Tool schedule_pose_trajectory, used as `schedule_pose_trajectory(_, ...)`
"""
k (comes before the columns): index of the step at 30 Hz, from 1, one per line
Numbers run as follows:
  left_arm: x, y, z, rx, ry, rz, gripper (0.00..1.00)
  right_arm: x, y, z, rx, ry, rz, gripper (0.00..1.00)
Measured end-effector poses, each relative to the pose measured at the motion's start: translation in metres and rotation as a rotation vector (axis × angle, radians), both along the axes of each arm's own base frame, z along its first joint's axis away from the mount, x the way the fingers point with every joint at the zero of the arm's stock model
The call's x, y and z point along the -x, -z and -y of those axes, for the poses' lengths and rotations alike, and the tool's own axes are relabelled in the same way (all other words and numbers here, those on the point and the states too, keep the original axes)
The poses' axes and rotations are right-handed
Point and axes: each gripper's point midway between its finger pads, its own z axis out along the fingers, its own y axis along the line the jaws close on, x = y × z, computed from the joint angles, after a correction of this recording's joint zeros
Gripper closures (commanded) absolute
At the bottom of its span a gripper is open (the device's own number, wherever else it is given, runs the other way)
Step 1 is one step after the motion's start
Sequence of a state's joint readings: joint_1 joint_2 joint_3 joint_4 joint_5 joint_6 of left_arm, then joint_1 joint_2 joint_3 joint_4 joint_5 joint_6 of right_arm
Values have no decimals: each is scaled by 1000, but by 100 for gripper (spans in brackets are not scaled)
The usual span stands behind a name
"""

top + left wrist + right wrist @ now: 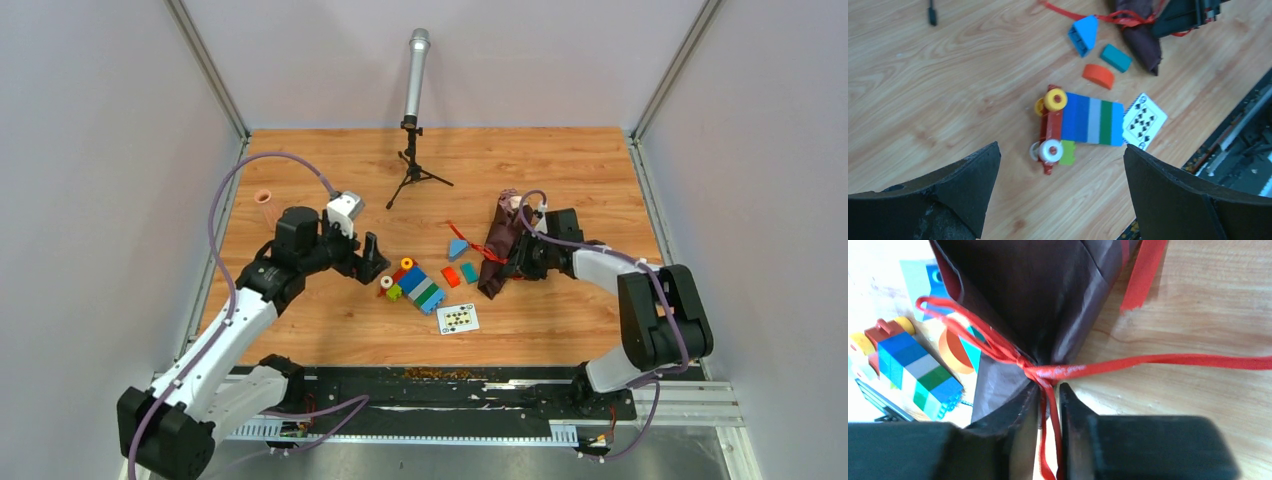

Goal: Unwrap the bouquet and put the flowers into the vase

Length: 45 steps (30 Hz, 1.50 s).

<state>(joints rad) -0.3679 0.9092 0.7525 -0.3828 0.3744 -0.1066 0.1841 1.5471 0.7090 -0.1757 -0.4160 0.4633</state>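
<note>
- Bouquet [498, 250]: lies on its side on the right-centre of the table [330, 330], dark maroon wrap still closed, narrow end toward the near side.
- Flowers [513, 201]: only a pale bit shows at the far, open end of the wrap; the rest is hidden.
- Ribbon [1148, 362]: thin, red, knotted round the wrap's narrow part, with one tail running right across the wood.
- Right gripper [1049, 390]: at the knot, fingers nearly pressed together. A ribbon strand runs down the narrow slit; cannot tell whether the pads pinch it.
- Vase [264, 197]: upright at the far left of the table, well apart from the bouquet.
- Left gripper [1061, 148]: spread wide and holding nothing, above the toy block car [1083, 122].
- Just left of the bouquet: blue block [1083, 34], teal block [1115, 57], orange half-round block [1099, 76].
- Playing card [1145, 121]: flat, near side of the car.
- Microphone on tripod [414, 90]: far centre.
</note>
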Motion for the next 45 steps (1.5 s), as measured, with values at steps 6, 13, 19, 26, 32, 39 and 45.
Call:
schedule_pose_trajectory(6, -5, 2, 55, 53, 144, -37, 0, 12, -22, 3, 14, -31, 39, 37)
schedule_pose_trajectory(13, -51, -7, 133, 54, 299, -36, 0, 5, -79, 21, 100, -6, 225, 28)
schedule_pose_trajectory(19, -83, 21, 198, 34, 417, -64, 1, -4, -119, 44, 156, 90, 353, 22)
schedule_pose_trajectory(26, -84, 72, 234, 37, 414, -172, 1, 2, -104, 54, 138, 151, 318, 22)
schedule_pose_trajectory(32, -98, 82, 251, 119, 348, -201, 0, 21, -72, 38, 32, 139, 239, 23)
schedule_pose_trajectory(39, -110, 113, 257, 115, 280, -261, 0, 39, -55, 36, -14, 179, 179, 23)
schedule_pose_trajectory(45, -114, 129, 272, 175, 258, -307, 4, 41, -71, 38, -36, 218, 234, 23)
